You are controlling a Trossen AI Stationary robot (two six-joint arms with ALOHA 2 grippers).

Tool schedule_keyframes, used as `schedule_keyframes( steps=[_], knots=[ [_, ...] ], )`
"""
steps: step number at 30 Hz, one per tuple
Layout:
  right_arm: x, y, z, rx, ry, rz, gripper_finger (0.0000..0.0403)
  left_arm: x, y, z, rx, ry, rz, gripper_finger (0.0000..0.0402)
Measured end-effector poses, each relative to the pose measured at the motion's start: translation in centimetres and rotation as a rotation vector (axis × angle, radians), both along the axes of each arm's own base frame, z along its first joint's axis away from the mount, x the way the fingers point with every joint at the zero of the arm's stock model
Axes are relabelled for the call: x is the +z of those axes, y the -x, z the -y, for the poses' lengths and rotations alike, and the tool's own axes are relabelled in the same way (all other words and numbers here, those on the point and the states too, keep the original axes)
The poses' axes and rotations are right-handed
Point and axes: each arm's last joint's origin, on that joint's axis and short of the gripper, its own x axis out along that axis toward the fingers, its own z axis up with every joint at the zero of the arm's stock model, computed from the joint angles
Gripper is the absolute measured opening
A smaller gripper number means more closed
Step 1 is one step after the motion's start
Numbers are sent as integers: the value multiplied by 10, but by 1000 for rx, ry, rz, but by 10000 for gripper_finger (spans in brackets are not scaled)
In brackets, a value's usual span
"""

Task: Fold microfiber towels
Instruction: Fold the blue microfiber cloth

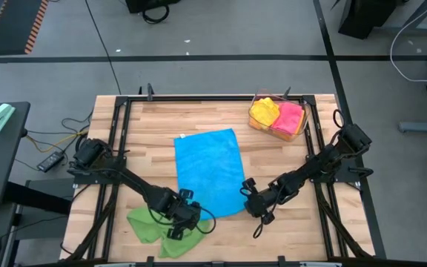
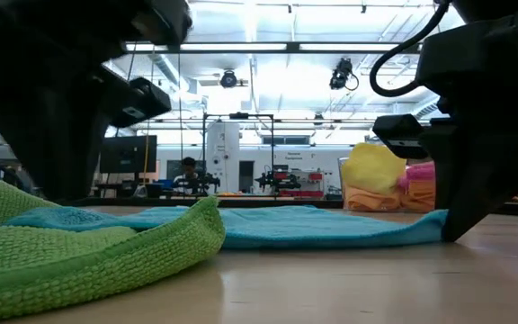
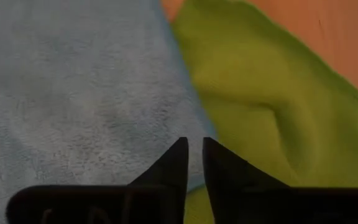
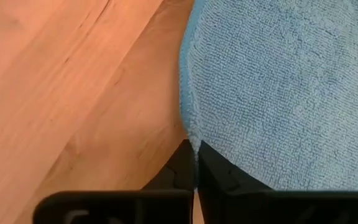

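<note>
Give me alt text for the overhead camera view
A blue towel lies flat on a wooden table, both grippers at its near corners: left gripper beside a green towel, right gripper pinching the edge.

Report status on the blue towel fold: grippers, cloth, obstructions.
Right gripper shut on blue towel's near right corner. Left gripper nearly closed at its near left corner. Green towel crumpled beside left gripper.

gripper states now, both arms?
Left gripper: nearly closed at the blue towel edge; grip unclear.
Right gripper: shut on the blue towel's edge.
</note>
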Motion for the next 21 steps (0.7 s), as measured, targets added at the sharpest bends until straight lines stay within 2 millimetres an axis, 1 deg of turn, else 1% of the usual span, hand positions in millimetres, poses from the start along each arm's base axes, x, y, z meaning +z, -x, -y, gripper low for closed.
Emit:
schedule_keyframes(
  steps=[6,9,12,17,21],
  knots=[
    [2,1,5,-53,-23,-33,14,2,4,14,-47,-42,81,116],
    [8,2,11,-81,-50,-89,14,2,2,14,-31,-69,116,145],
    [17,2,17,-129,-83,-90,14,3,1,15,-23,-70,133,167],
    [30,5,28,-226,-126,-95,14,-6,-3,17,-5,-65,134,186],
    [35,4,31,-242,-143,-77,14,-17,-4,21,-39,-86,122,186]
  ],
)
